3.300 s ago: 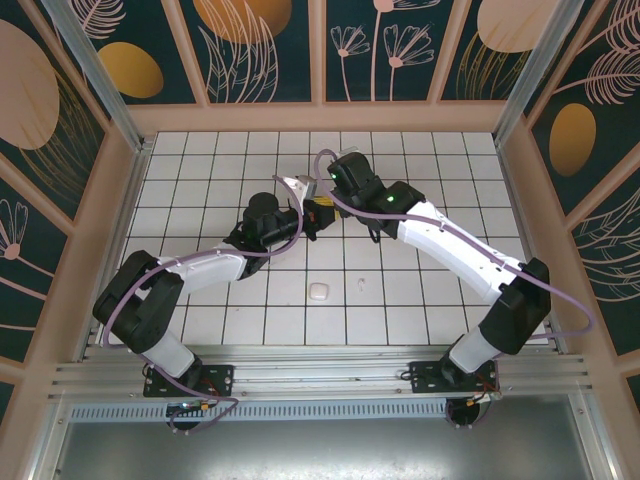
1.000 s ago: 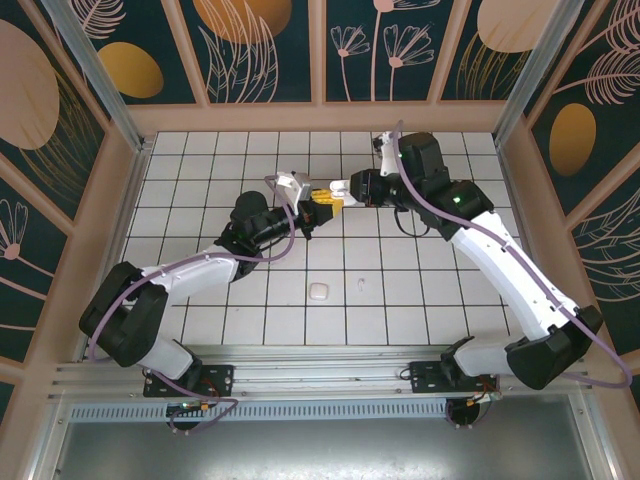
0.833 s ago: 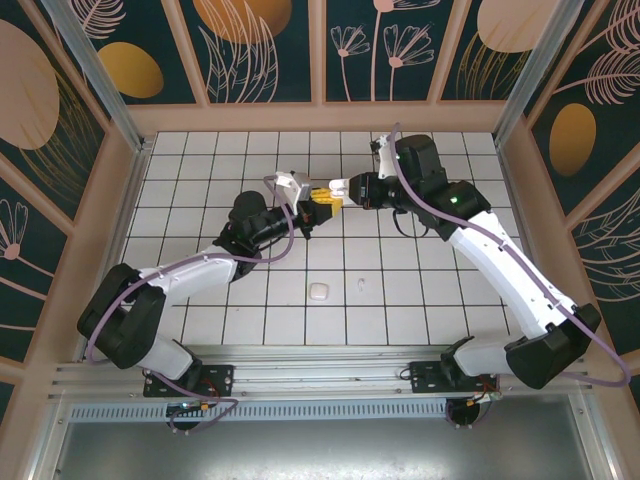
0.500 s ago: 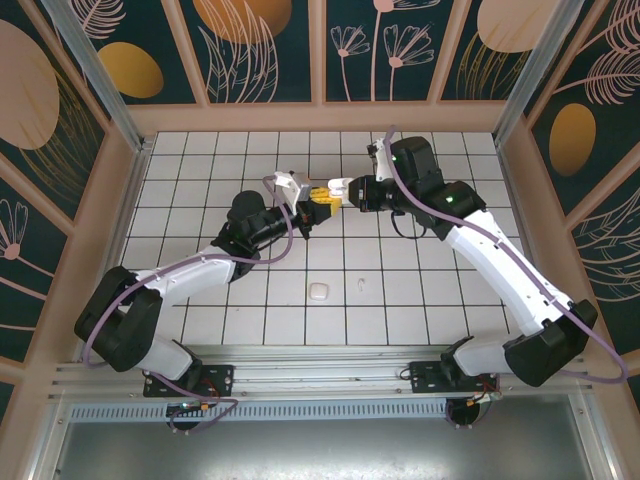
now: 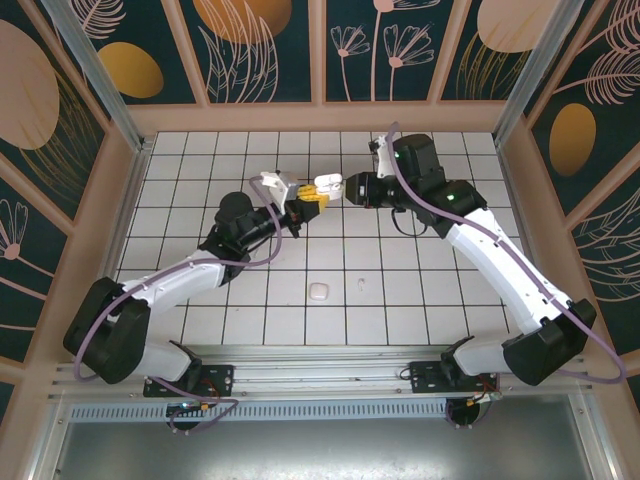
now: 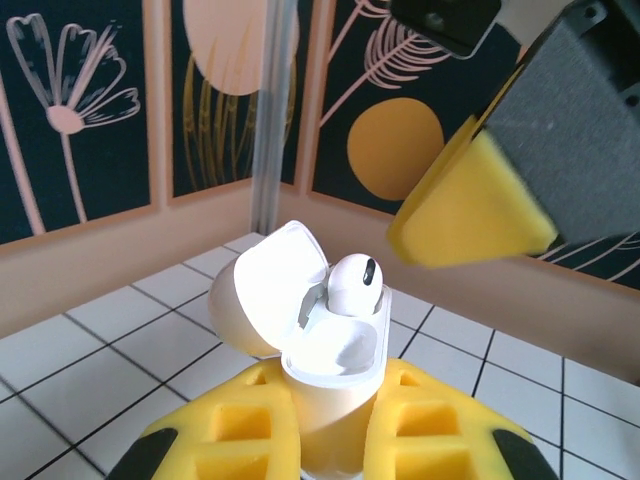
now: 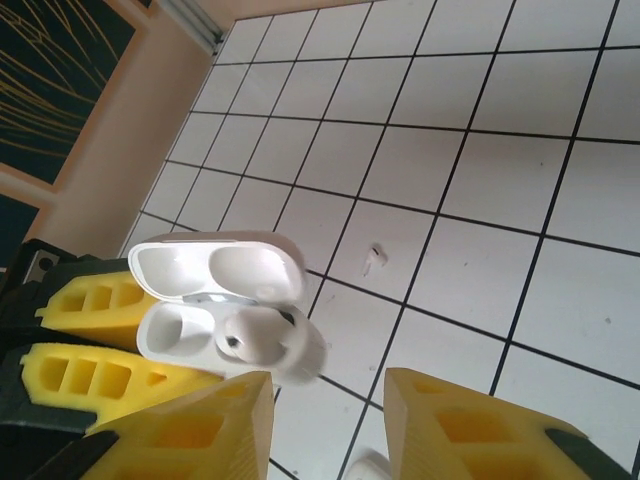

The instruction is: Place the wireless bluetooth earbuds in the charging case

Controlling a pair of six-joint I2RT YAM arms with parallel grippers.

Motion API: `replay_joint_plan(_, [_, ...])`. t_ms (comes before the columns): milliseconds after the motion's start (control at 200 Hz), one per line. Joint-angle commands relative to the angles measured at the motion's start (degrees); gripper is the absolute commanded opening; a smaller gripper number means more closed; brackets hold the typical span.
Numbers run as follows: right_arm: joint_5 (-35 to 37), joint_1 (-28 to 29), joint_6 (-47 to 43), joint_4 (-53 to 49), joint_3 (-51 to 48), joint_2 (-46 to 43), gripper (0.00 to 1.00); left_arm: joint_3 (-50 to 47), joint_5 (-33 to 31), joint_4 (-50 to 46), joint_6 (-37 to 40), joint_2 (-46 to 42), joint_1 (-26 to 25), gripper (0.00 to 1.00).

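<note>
My left gripper (image 5: 310, 197) is shut on the base of a white charging case (image 6: 335, 345) and holds it upright above the tiles, lid (image 6: 265, 300) swung open. One white earbud (image 6: 352, 284) stands in the far slot, its head above the rim; the near slot is bare. My right gripper (image 7: 330, 425) hovers just beside the case (image 7: 215, 300) with its yellow fingers (image 7: 190, 430) apart and nothing between them. That earbud (image 7: 255, 340) looks blurred in the right wrist view. A second earbud (image 7: 375, 258) lies loose on a tile (image 5: 361, 283).
Another white case (image 5: 319, 292), closed, lies on the tiled floor near the loose earbud; its edge (image 7: 370, 468) peeks in at the bottom of the right wrist view. Tan walls (image 5: 320, 118) enclose the tiled area on three sides.
The right gripper's jaws have parted, leaving the earbud in the case. The left arm has carried the case slightly leftward, away from the right gripper.
</note>
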Motion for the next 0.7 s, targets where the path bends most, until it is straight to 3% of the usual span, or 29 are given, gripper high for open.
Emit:
replay_joint_plan(0, [-0.13, -2.77, 1.53, 2.31, -0.75, -2.54, 0.35, -2.64, 1.1, 2.31, -0.77, -2.7, 1.84, 0.0])
replay_joint_plan(330, [-1.96, -8.02, 4.49, 6.45, -6.65, -1.06, 0.37, -13.97, -2.89, -3.98, 0.01, -16.19, 6.5, 0.0])
replay_joint_plan(696, [-8.41, -6.54, 5.4, 12.29, -0.57, 18.91, 0.35, -17.42, -14.64, -26.3, 8.02, -37.3, 6.7, 0.0])
